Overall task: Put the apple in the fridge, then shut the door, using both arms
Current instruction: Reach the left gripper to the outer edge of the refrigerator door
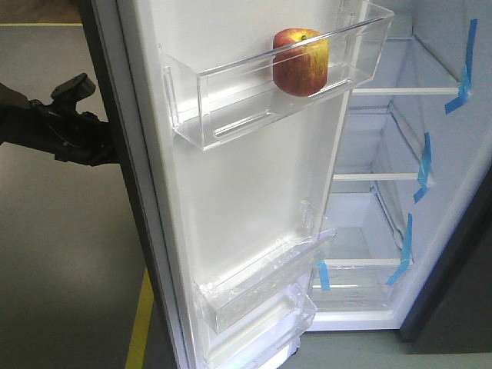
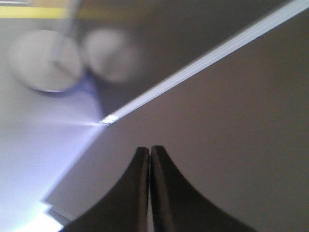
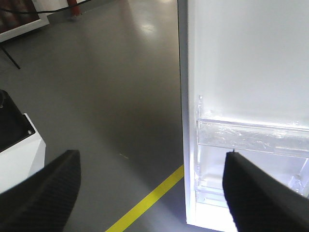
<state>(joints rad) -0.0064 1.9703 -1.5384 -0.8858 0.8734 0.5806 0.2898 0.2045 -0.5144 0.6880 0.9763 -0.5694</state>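
Apple (image 1: 301, 61) in the open door (image 1: 246, 192), top bin (image 1: 231, 100)
Left arm (image 1: 58, 123) at the door's outer side, jaws pressed together on nothing; apple upright in the clear bin, fridge (image 1: 453, 231) open beyond; right jaws spread wide, empty

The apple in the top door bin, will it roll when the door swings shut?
Probably slightly: the apple is round and loose. The front wall of the clear bin covers most of it, so it likely stays in.
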